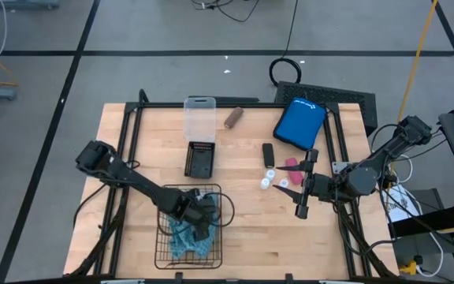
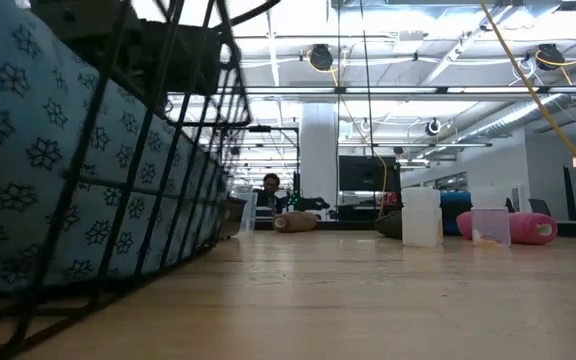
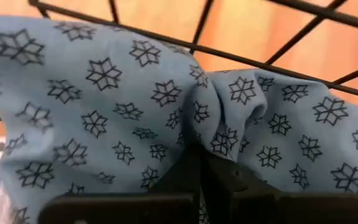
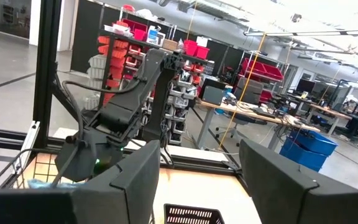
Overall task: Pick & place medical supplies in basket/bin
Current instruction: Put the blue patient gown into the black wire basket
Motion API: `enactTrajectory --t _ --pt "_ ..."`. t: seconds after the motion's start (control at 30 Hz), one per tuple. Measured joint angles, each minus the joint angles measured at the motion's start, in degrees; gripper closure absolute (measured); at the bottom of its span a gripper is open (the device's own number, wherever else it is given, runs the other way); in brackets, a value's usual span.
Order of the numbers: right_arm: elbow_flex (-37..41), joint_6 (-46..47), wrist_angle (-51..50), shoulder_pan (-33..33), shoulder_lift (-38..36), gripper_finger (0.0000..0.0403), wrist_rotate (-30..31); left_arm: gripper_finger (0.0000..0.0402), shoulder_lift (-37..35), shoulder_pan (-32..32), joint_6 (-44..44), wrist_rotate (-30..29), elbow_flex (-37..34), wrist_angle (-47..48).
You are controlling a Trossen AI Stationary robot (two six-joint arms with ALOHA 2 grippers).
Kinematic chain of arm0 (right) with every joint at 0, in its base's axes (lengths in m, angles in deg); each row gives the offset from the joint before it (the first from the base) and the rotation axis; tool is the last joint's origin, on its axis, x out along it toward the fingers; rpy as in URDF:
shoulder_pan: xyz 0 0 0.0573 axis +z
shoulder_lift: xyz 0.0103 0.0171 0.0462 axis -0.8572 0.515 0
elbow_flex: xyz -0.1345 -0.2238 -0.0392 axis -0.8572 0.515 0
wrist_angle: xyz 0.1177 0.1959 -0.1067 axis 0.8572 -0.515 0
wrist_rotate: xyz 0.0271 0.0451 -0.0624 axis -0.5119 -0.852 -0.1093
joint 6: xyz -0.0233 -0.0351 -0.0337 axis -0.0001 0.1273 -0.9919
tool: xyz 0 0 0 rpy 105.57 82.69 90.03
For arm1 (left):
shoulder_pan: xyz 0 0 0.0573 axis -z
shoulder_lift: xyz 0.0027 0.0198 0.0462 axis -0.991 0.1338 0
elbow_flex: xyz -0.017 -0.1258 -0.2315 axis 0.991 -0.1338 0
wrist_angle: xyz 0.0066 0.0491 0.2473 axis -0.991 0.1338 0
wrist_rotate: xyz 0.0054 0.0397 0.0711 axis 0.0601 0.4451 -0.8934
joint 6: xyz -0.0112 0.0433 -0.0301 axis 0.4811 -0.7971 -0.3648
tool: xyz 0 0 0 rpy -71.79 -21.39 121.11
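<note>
1. The left hand sits low in the wire basket at the lower left of the overhead picture, clenched on the patterned cloth. It appears to be there to set the cloth down inside the basket rather than on the worktop.
2. In the left wrist picture the cloth bunches up right where the fingers pinch it, with basket wires crossing behind, so the cloth is already within the basket walls.
3. The right hand hangs over the worktop at centre right, fingers half open and grasping nothing. It is high above the small items, likely placed to take one next.
4. Count, from overhead: one cloth, in the basket; three small white-capped vials clustered at centre right; one pink roll just above them; one small black block; one brown roll near the top centre.
5. Other things: one clear plastic box, one small black tray and one blue pouch, all on the upper half of the worktop.
</note>
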Motion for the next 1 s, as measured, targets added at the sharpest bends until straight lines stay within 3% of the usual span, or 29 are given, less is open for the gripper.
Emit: enactTrajectory --t 0.17,0.37,0.57,0.73,1.0 --pt "0.0 -0.05 0.04 0.0 0.0 0.0193 0.01 0.0392 -2.81 -0.14 -0.42 -0.31 0.82 1.18" --pt "0.0 -0.13 0.07 0.0 0.0 0.0193 0.0 0.0394 -12.01 1.05 0.58 -0.82 1.57 4.72" --pt "0.0 -0.16 -0.09 0.0 0.0 0.0193 0.0 0.0398 -16.84 6.21 3.58 5.2 1.64 0.17" --pt "0.0 -0.1 -0.75 0.0 -0.01 0.0193 0.0 0.0392 -11.88 8.24 5.81 3.75 1.63 -0.68" --pt "0.0 0.01 -0.79 0.0 0.0 0.0193 0.0 0.0389 -0.26 8.28 10.64 8.89 1.55 -2.24"
